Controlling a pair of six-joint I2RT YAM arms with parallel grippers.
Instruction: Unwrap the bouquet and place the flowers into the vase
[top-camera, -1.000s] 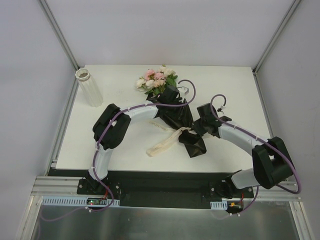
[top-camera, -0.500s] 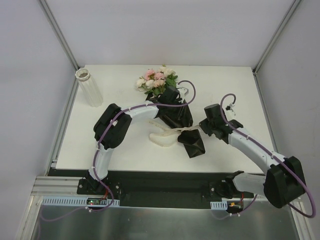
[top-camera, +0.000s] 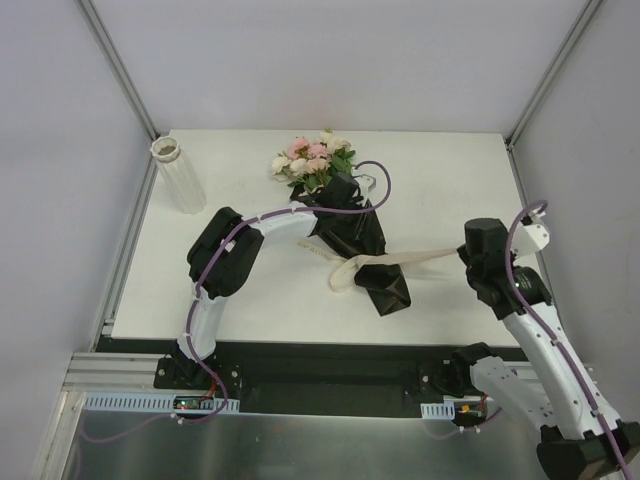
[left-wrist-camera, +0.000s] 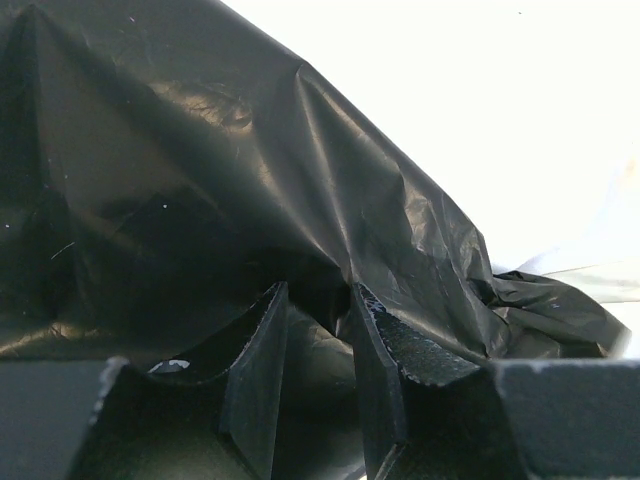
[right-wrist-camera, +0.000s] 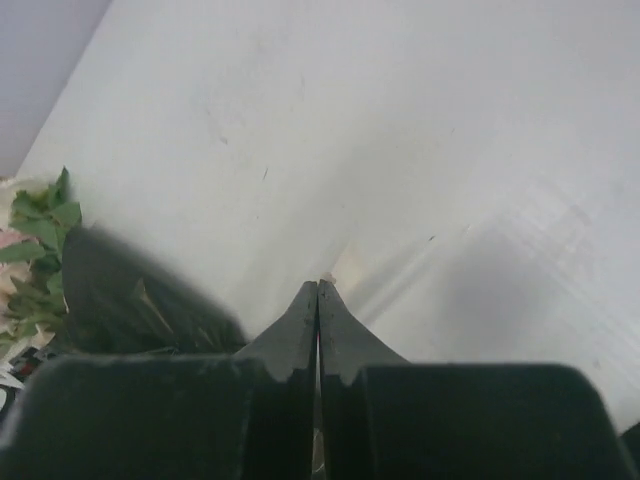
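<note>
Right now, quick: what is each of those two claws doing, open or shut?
Left gripper: shut on the black paper wrap of the bouquet.
Right gripper: shut on the cream ribbon.

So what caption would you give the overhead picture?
Left gripper clamps the black-wrapped bouquet; right gripper holds its cream ribbon stretched rightward; white vase stands back left.

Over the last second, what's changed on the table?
The right pincer, shut on the cream ribbon, pulled away to the right, drawing the ribbon out nearly straight from the bouquet. The left pincer stayed clamped on the bouquet. The bouquet and the vase did not move.
</note>
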